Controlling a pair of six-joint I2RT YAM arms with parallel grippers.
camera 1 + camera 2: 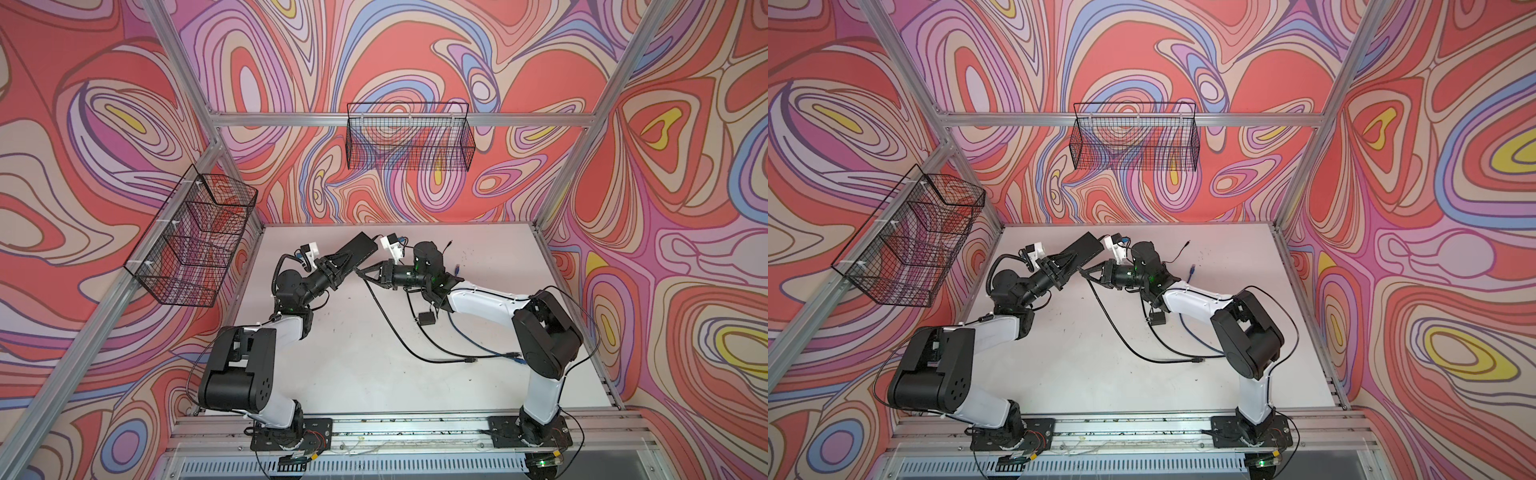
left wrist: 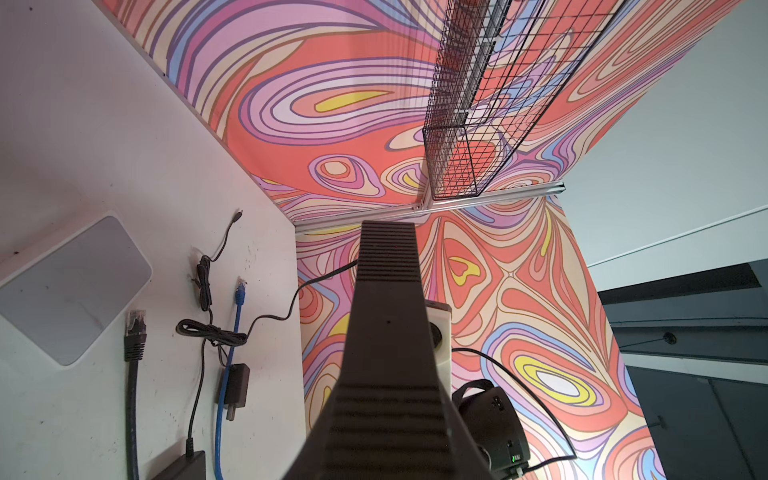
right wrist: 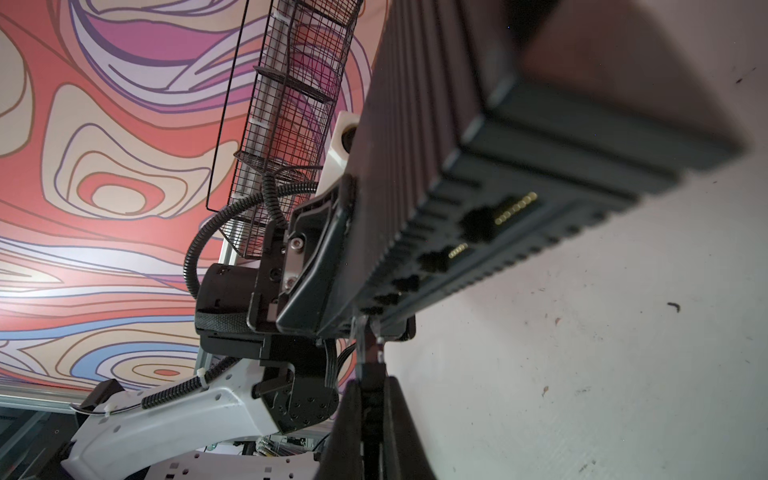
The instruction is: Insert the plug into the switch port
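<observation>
Switch [image 1: 360, 248]: clamped in your left gripper [image 1: 345, 262], raised above the table [image 1: 353, 374] near its far edge.
Plug [image 3: 367, 345]: pinched in your right gripper [image 1: 362, 274], tip at the port row's end. I cannot tell whether it is seated.
Risks: a skewed plug may catch the port rim, the switch may twist under the push, and the black cable [image 1: 388, 324] may drag.
Nearby: blue cable [image 2: 219, 424] and adapter [image 2: 235, 384] lie toward the right edge. Neither obstructs you.
</observation>
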